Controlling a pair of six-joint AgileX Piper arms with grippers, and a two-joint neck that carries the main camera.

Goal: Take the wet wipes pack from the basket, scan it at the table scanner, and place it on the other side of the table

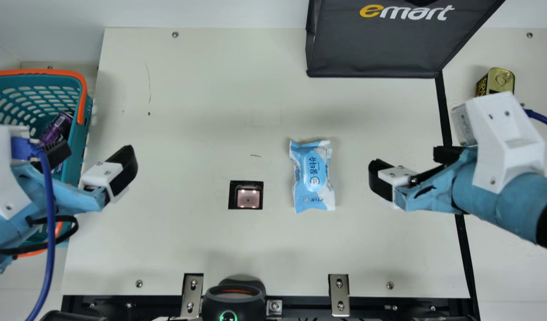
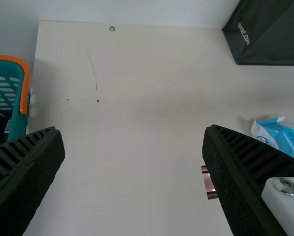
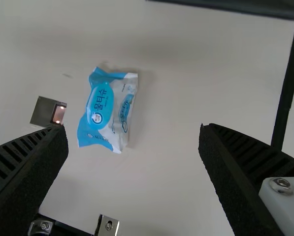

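Wet wipes pack lies near scanner; right hand open.

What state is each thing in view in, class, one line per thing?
Wet wipes pack: lying on the table, ungripped
Left gripper: open, empty
Right gripper: open, empty
Table scanner: lit
Basket: upright, holding a purple can
Gold-topped can: upright, unopened

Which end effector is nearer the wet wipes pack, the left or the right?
The right end effector: it hangs just to the right of the wet wipes pack, while the left end effector is farther off, by the teal basket.
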